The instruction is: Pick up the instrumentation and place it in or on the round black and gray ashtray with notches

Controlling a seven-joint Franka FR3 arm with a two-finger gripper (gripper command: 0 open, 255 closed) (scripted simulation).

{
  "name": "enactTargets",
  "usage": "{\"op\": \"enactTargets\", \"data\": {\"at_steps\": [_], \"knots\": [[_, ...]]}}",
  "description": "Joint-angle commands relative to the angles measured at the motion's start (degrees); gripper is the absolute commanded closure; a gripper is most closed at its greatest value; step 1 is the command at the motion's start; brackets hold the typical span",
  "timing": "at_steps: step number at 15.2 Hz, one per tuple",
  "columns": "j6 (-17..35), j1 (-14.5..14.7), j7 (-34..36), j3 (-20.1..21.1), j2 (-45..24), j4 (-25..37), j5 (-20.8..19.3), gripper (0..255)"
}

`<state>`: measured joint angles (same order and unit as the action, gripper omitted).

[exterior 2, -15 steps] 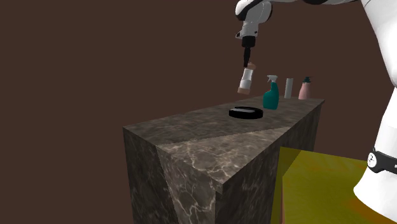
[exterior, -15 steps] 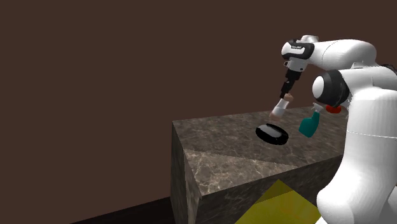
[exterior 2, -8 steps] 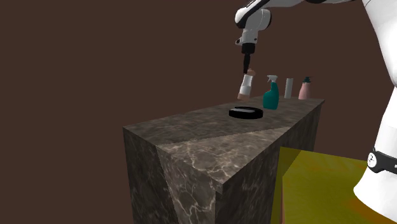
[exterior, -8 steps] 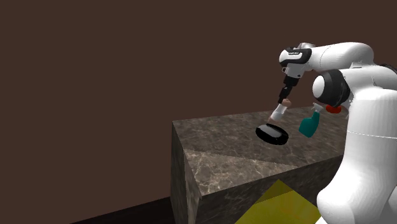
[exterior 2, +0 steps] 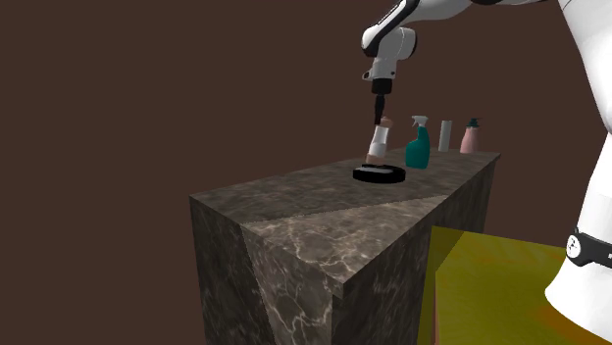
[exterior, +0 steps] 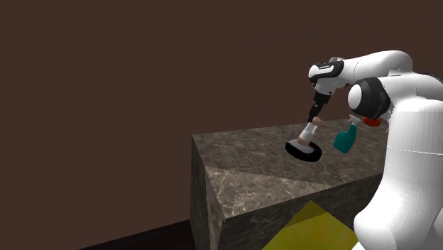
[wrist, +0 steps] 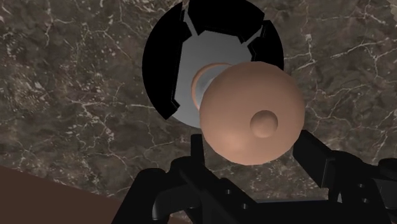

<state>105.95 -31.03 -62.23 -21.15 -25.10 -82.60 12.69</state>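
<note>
Over the round black-and-grey ashtray (exterior: 304, 151) on the marble counter (exterior: 241, 165), the jaws pinch the pink-topped instrument (exterior: 308, 132).

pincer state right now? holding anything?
Pincer: closed on the white cylindrical instrument with a pink rounded cap, held low over the round black and grey notched ashtray.

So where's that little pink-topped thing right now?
In the shoulder view's right half, the pink-topped instrument hangs in the claw directly over the round black ashtray on the stone counter, teal spray bottle to its right.
</note>
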Motion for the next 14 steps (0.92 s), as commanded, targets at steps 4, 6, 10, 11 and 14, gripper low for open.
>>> {"op": "enactTargets", "data": {"at_steps": [4,6,10,11,14], "knots": [[0.6,0.0,-0.1,0.0,-0.2,-0.4,0.1,255],[0.6,0.0,-0.1,0.0,-0.2,-0.4,0.1,255],[0.6,0.0,-0.1,0.0,-0.2,-0.4,0.1,0],[0.6,0.0,-0.1,0.0,-0.2,-0.4,0.1,0],[0.6,0.0,-0.1,0.0,-0.2,-0.4,0.1,0]]}}
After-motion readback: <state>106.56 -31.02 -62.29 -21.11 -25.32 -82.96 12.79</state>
